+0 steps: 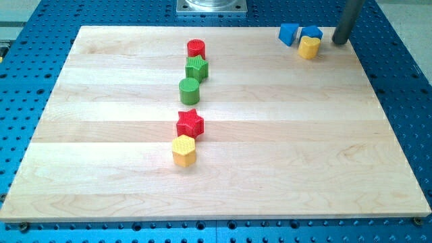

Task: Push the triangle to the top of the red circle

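The red circle (196, 48) stands at the view's top centre, at the head of a column of blocks. Two blue blocks sit at the top right. The left one (289, 34) looks like the triangle. The right one (312, 32) looks like a cube and is partly hidden behind a yellow block (309, 48) that touches it. My tip (339, 42) rests on the board just right of the yellow block and the right blue block, a small gap away. It is far to the right of the red circle.
Below the red circle run a green star (197, 68), a green circle (190, 90), a red star (190, 123) and a yellow hexagon (183, 150). The wooden board's (337, 169) top edge lies close behind the blue blocks. A metal mount (211, 6) sits above the board.
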Controlling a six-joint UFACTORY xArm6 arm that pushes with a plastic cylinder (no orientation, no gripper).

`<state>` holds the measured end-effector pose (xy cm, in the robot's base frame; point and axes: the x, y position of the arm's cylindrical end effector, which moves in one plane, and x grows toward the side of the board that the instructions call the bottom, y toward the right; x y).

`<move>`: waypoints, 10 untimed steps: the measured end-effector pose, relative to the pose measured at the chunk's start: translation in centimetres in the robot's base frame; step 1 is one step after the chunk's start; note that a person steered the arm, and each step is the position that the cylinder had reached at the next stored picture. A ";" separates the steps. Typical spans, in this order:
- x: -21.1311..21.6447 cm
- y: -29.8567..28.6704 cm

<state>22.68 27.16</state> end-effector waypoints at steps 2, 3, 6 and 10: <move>-0.5 -8.1; -0.6 -9.8; -1.4 -22.7; -1.5 -27.8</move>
<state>21.15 -0.67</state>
